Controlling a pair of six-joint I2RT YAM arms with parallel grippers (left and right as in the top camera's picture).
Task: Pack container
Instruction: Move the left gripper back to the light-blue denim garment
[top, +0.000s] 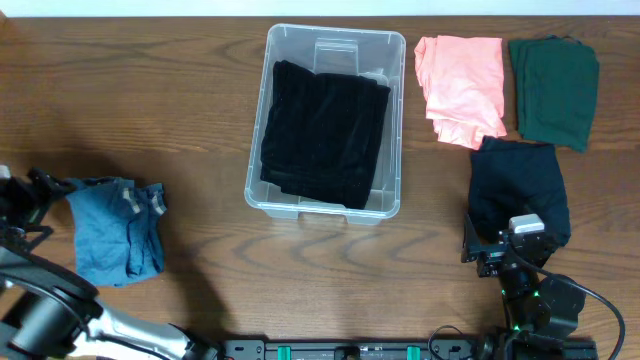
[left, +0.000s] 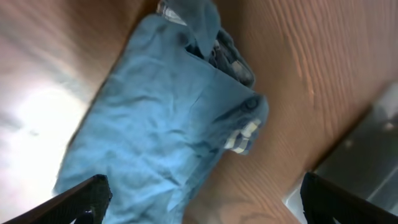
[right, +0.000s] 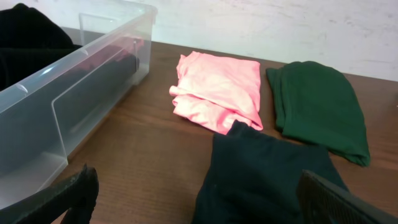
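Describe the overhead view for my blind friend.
A clear container holding a folded black garment sits on a wooden table; a pink garment, a green garment and a dark garment lie to its right, a blue garment to its left.

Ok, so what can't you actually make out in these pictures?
Overhead: the container floor, covered by the black garment; anything beneath is hidden.
Overhead: the near end of the navy garment, covered by the right arm; the right wrist view cuts it off at the bottom edge.
Left wrist: the blue garment is blurred and cut off at the bottom edge; its type is unclear.
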